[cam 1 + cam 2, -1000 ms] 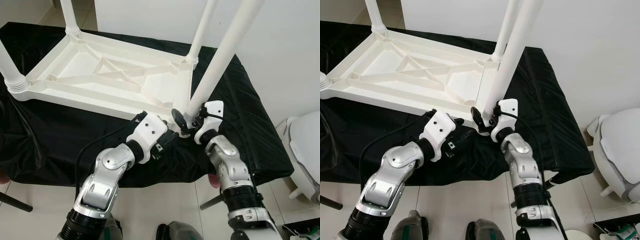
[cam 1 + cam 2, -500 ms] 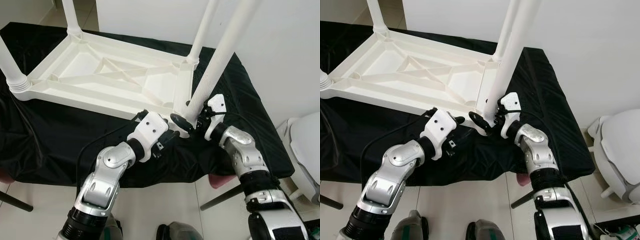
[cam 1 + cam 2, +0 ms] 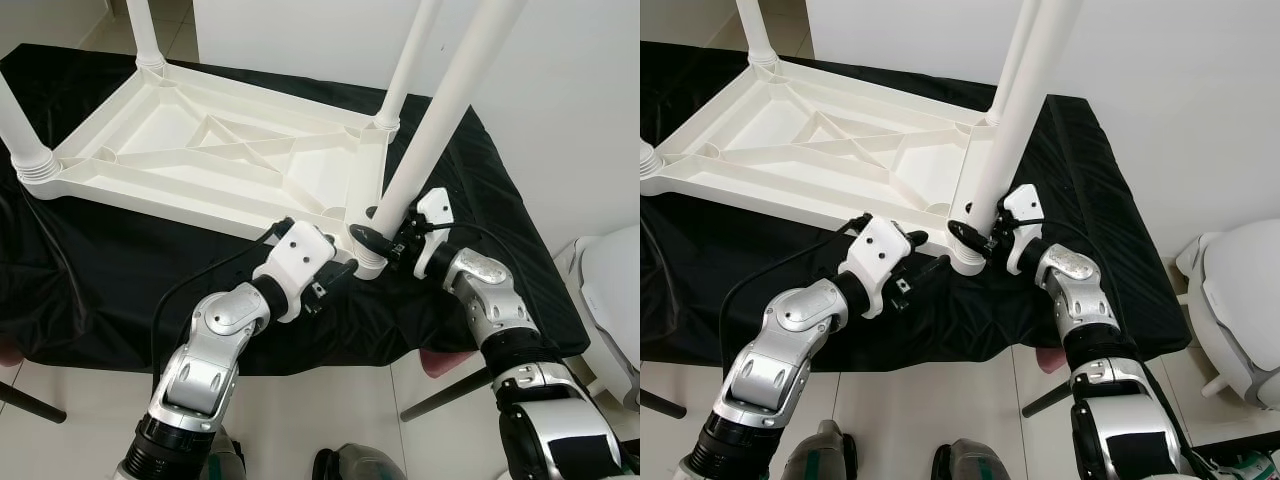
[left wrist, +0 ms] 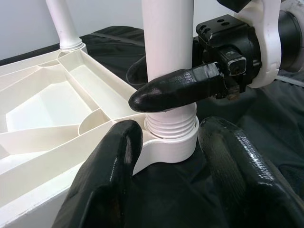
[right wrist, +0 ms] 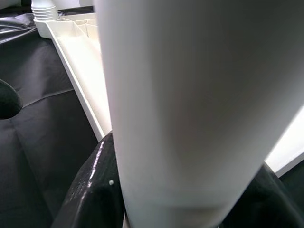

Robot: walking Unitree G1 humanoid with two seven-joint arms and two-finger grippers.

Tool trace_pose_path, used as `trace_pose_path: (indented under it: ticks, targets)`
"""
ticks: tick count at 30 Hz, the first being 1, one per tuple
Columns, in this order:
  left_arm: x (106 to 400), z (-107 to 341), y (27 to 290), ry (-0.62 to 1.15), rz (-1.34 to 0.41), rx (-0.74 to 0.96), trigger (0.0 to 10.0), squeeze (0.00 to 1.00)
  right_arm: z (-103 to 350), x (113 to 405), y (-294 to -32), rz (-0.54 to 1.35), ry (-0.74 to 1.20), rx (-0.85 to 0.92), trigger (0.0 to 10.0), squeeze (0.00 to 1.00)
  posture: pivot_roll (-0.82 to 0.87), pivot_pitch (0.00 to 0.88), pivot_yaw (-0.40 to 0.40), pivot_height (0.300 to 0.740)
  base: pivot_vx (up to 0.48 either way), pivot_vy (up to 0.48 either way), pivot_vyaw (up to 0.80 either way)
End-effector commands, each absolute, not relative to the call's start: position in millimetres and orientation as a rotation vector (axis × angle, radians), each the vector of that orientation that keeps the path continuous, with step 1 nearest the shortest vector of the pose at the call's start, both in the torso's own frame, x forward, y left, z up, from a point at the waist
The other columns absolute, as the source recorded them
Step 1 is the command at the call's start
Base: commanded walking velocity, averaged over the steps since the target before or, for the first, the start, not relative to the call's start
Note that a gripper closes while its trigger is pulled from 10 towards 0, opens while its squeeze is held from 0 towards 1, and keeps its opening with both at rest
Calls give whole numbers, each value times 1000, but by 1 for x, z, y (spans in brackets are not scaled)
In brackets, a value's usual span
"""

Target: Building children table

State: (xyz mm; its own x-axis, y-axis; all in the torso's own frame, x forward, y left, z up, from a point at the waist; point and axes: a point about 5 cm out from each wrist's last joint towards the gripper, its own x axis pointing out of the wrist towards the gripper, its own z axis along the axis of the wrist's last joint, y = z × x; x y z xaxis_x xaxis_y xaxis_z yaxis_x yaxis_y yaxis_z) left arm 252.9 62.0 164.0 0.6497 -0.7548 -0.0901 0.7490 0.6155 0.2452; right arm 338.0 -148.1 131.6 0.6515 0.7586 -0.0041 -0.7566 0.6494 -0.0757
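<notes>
A white plastic table (image 3: 200, 150) lies upside down on a black cloth (image 3: 90, 270). At its near right corner a long white leg (image 3: 440, 120) stands tilted in the round socket (image 4: 171, 142). My right gripper (image 3: 385, 237) is shut on this leg just above the socket, one black finger (image 4: 175, 88) wrapping its front. In the right wrist view the leg (image 5: 190, 95) sits between the fingers (image 5: 95, 190). My left gripper (image 4: 171, 130) is open, low at the same corner, with one finger on each side of the socket.
Three other legs stand up at the far right (image 3: 405, 60), far left (image 3: 145, 30) and near left (image 3: 20, 130) corners. A white rounded object (image 3: 610, 290) stands on the tiled floor at the right. A dark rod (image 3: 440, 395) slants below the cloth's edge.
My right forearm has swung out to the right and turned around the leg, still gripping it. The left arm has barely moved.
</notes>
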Motion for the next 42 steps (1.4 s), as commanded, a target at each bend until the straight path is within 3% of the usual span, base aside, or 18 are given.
trace_pose_path:
  ticks: [1,6,7,20,27,39,40,42]
  targets:
    - [255,166,62,-34,-781,266,10000,0,122,335,-149,872,10,-68,0,0,-19,8,-98,740,0,0,0]
    - [255,166,62,-34,-782,263,10000,0,123,337,-149,822,1,-37,588,0,-21,11,-99,740,0,0,0]
    - [255,166,62,-35,-782,263,10000,0,124,337,-148,804,-2,-21,10000,0,-21,11,-99,740,0,0,0]
    - [255,166,61,-35,-784,252,10000,0,129,328,-126,501,-65,21,10000,0,-41,12,-100,740,0,0,0]
    - [256,167,60,-39,-787,253,10000,0,129,320,-112,171,-61,5,10000,0,-36,9,-104,740,0,0,0]
    - [253,165,60,-30,-783,241,10000,0,127,315,-112,130,-29,69,10000,0,-34,10,-105,740,0,0,0]
    - [254,165,60,-30,-784,241,10000,0,128,317,-116,127,-33,60,10000,1000,-36,12,-103,740,0,0,0]
    - [254,165,60,-29,-784,241,10000,0,129,317,-117,120,-34,50,10000,1000,-36,12,-103,740,0,0,0]
